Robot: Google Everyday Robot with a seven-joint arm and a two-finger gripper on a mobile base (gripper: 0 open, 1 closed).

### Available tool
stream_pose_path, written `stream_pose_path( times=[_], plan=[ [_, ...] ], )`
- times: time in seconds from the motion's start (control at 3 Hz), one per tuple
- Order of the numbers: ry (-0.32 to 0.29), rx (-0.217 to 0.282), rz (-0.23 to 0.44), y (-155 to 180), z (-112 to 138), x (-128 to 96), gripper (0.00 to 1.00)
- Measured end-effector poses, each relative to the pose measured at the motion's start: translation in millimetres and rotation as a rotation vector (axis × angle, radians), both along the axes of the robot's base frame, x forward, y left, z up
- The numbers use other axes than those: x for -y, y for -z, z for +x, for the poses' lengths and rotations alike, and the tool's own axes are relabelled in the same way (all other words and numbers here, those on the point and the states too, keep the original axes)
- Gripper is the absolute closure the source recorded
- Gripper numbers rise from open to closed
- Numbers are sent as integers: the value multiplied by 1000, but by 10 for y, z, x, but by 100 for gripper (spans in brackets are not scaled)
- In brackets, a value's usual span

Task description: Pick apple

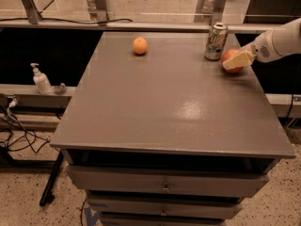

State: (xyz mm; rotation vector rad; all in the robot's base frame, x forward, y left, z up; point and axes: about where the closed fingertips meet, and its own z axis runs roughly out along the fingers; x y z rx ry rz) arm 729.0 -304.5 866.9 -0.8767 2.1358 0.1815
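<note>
The red-orange apple (232, 57) is at the table's far right, just right of the drink can (216, 41). My gripper (233, 62) reaches in from the right on a white arm. One cream finger (239, 60) lies across the front of the apple and the other is hidden behind it. The gripper is still closing around the apple, which rests on the grey tabletop (174, 102). The smaller, paler orange fruit (139, 45) sits alone at the far middle-left.
The table's right edge (270, 112) runs close below the gripper. Drawers (164, 185) front the table. A soap pump bottle (41, 79) stands on a ledge at the left, with cables (14, 126) on the floor below it.
</note>
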Motion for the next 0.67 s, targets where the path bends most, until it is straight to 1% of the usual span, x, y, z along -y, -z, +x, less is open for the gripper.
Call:
stream_pose_path(
  times=[0.33, 0.67],
  plan=[
    [15, -16, 9, -76, -92, 51, 64],
    [-6, -13, 36, -305, -292, 10, 87]
  ],
)
